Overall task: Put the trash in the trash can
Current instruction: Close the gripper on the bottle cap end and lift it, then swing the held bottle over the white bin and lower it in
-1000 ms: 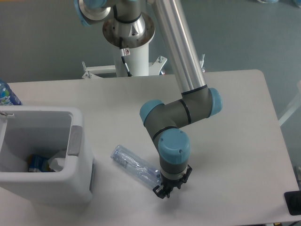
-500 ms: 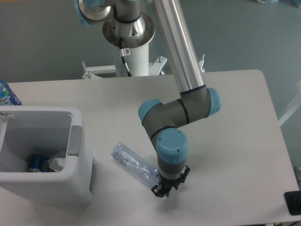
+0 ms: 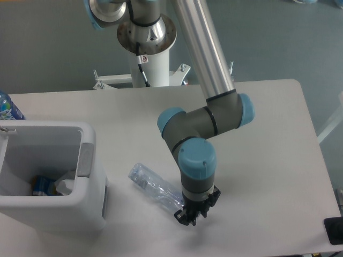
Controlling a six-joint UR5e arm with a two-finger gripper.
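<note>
The pincer (image 3: 194, 216) is down low over the counter (image 3: 268, 134), pointing straight at the surface, right at the near end of the crushed clear bottle (image 3: 155, 188). From where I stand the dark fingers sit at the bottle's end, but whether they are clamped on it or just beside it I cannot tell. The bottle slants up and away to the left from the pincer, its far end pointing toward the white bin (image 3: 88, 176) but stopping short of it. The bin stands at the left edge of the counter, grey panel on its right rim, and inside it there is a crumpled whitish wrapper (image 3: 65, 184) with something blue next to it. Behind the bin, at the far left, the top of a blue-labelled bottle (image 3: 7, 107) peeks in.
</note>
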